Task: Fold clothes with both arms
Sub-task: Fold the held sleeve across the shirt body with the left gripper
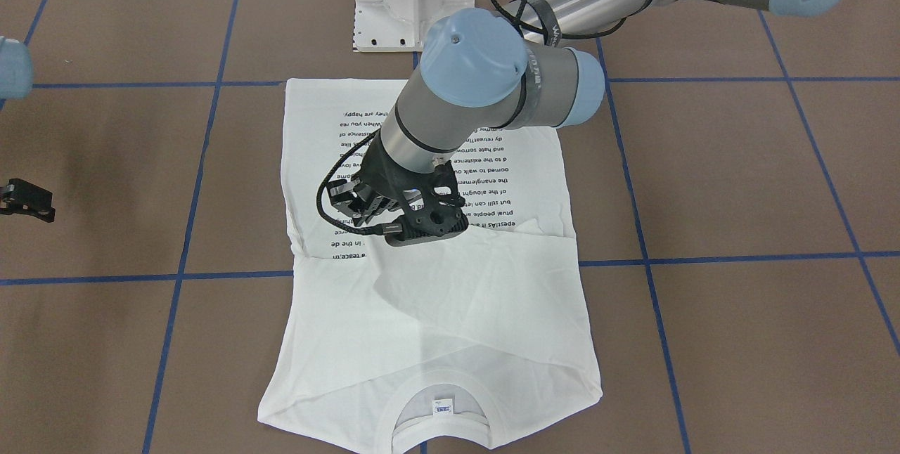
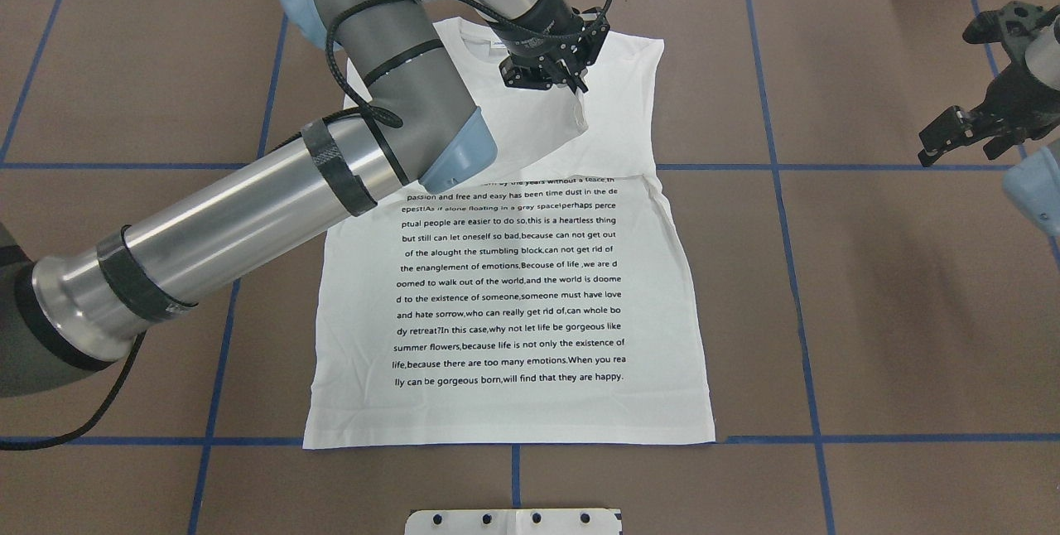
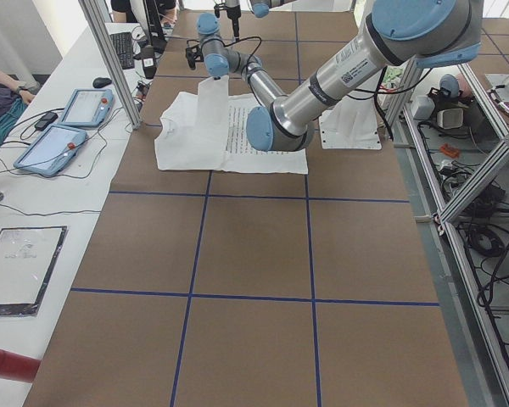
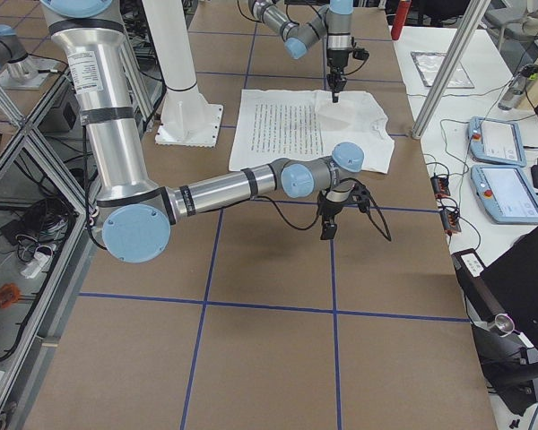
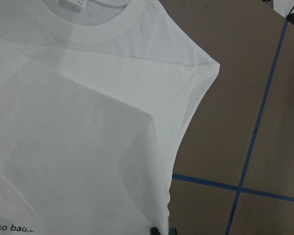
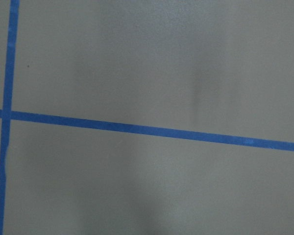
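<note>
A white long-sleeved T-shirt (image 2: 513,295) lies spread flat in the middle of a brown table (image 2: 869,311) marked with blue tape lines (image 6: 137,129). Its block of black text (image 2: 509,286) faces up and its ribbed collar (image 1: 439,433) points away from the robot. The left arm (image 2: 248,220) reaches across the shirt, and the left gripper (image 2: 567,84) hangs over the chest area near the collar, its fingers pinched on a flap of white fabric raised off the layer beneath. The flap may be a sleeve folded inward, though the views do not make that certain. The right gripper (image 2: 952,133) hovers over bare table, well apart from the shirt on the robot's right. Its wrist camera shows only tabletop and tape, and its fingers are spread wide. The risk from here seems to lie in the one-sided hold. With only one arm on the cloth, carrying the flap across could drag the layer underneath, skew the shirt on the table, or leave the fold crooked. The thin cotton could also slip from the pinch if it is pulled taut, and letting go from a height would let the flap fall in wrinkles.
</note>
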`<act>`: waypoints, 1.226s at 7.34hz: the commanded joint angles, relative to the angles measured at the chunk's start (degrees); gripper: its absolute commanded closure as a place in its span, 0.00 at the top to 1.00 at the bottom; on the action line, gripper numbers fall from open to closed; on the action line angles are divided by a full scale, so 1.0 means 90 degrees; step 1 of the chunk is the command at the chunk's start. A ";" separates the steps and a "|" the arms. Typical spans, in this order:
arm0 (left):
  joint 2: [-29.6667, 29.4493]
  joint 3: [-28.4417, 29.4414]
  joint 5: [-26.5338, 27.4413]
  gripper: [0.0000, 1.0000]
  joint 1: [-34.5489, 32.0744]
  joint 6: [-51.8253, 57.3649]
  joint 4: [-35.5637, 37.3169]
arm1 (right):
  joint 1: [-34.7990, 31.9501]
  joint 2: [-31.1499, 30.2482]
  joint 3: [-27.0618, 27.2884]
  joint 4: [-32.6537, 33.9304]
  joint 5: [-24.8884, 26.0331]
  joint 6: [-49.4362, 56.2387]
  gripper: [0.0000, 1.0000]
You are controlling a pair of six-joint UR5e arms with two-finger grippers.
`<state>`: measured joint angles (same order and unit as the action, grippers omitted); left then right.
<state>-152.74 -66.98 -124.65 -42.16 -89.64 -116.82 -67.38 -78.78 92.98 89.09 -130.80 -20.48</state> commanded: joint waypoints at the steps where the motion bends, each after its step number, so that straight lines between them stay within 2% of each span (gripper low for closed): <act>1: -0.0099 0.0215 0.0701 0.00 0.0493 -0.0049 -0.0233 | -0.0004 0.0004 -0.0213 -0.0211 -0.0007 0.0000 1.00; 2: -0.0206 0.0438 0.1083 0.87 0.0707 -0.0040 -0.0271 | -0.0004 0.0004 -0.0223 -0.0211 -0.0007 -0.0010 1.00; 3: -0.0342 0.0585 0.1608 1.00 0.0932 -0.0108 -0.0378 | 0.0006 0.0004 -0.0223 -0.0211 -0.0007 -0.0019 1.00; 6: -0.0305 0.0577 0.1643 1.00 0.0905 0.0046 -0.0379 | 0.0006 0.0023 -0.0155 -0.0299 -0.0036 -0.0078 1.00; 7: -0.0111 0.0490 0.1614 1.00 0.0905 0.0135 -0.0350 | 0.0016 0.0014 -0.0135 -0.0609 -0.0046 -0.0184 1.00; 9: 0.0570 -0.0259 0.1381 1.00 0.0808 0.0486 -0.0204 | 0.0355 -0.0045 0.0136 -0.1272 -0.0056 -0.1282 1.00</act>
<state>-151.46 -65.30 -110.66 -34.29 -87.07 -119.44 -66.27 -78.81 92.51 81.47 -131.26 -25.83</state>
